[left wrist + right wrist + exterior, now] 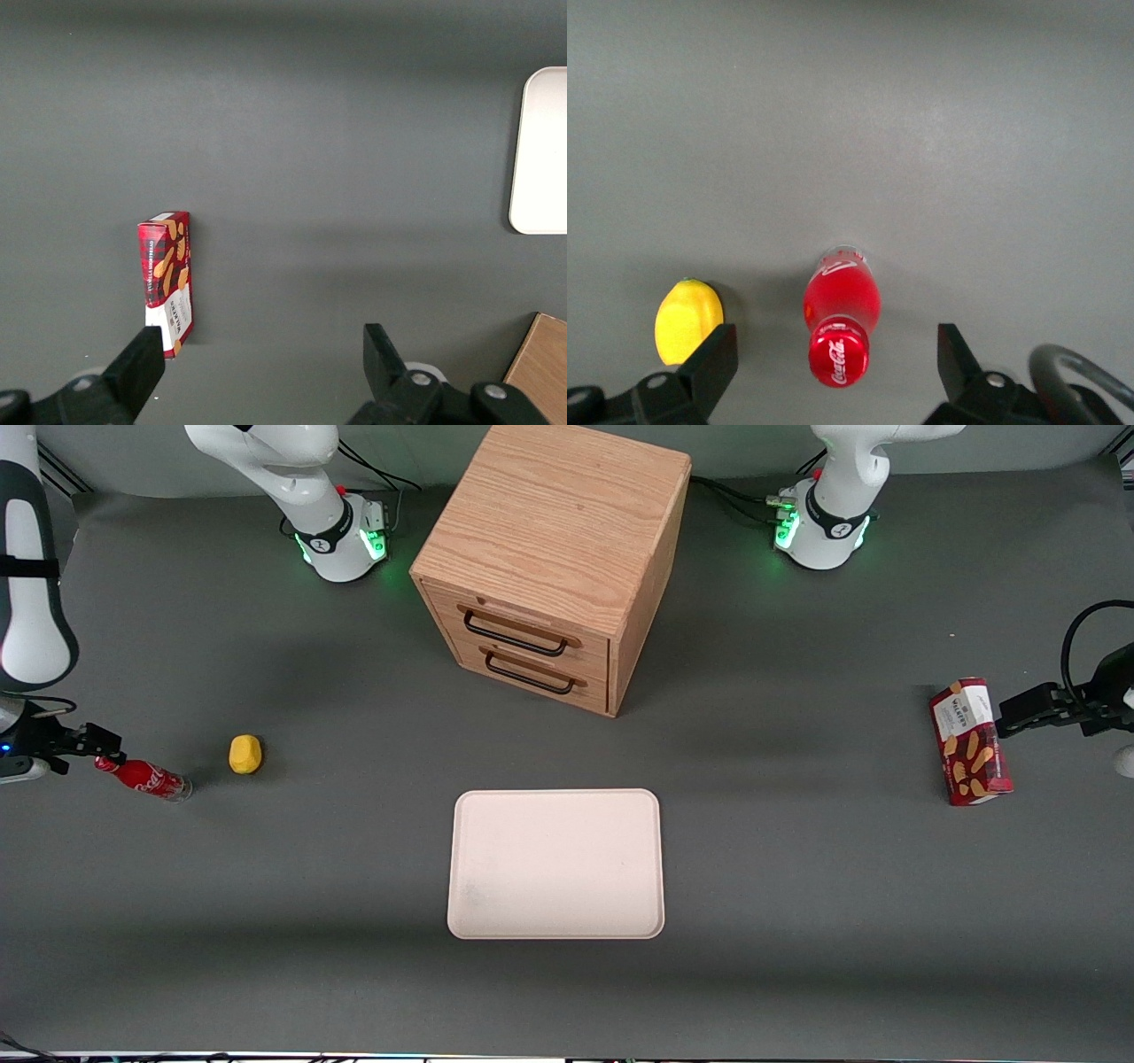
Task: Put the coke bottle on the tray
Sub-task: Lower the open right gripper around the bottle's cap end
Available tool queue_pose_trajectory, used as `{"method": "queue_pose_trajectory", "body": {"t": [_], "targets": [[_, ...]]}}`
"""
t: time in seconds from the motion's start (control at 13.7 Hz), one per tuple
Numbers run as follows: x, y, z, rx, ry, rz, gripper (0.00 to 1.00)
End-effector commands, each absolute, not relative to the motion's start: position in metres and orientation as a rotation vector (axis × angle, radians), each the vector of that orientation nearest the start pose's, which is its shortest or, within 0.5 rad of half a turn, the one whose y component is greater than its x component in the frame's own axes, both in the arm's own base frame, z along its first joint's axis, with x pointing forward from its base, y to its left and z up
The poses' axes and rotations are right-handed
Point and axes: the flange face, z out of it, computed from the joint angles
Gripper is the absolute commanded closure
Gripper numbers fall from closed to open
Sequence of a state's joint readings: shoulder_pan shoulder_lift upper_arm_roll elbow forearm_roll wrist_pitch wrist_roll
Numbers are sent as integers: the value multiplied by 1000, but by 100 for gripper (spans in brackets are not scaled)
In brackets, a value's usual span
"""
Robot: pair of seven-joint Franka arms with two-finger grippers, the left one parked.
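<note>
A: We had the gripper (833,354) hanging right over the bottle (842,310) at the working arm's end of the surface (797,868), jaws spread wide and released, gripping nothing.

B: Agreed. In the wrist view we saw one finger (713,359) on each flank of the red cap, both clear of it, with grey surface showing in the gaps.

A: And the bottle itself? We read it as standing on the surface, seen cap-first from above, its white script facing up at us.

B: In the front view we saw the bottle (143,777) just under the gripper (93,746), its cap near the dark fingertips.

A: The lemon (245,754) sat just beside the bottle, apart from it, on the drawer side.

B: The tray (555,864) lay flat and bare mid-surface, nearer the front camera than the cabinet (554,567), well apart from the bottle.

A: And the snack box (970,741) lay toward the parked arm's end.
</note>
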State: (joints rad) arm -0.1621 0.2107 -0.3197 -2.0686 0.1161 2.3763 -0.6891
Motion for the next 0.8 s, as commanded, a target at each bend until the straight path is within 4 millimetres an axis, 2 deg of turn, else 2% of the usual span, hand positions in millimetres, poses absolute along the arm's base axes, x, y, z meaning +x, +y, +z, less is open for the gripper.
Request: {"method": "queue_pose_trajectory", "body": {"t": [0.0, 0.37, 0.44, 0.59, 0.73], "targets": [[515, -262, 343, -3163, -180, -207, 0], [514, -264, 337, -3159, -184, -191, 1], [514, -265, 337, -3159, -185, -188, 12], [514, -265, 337, -3157, -192, -184, 43], [514, -265, 337, -3154, -219, -180, 67]]}}
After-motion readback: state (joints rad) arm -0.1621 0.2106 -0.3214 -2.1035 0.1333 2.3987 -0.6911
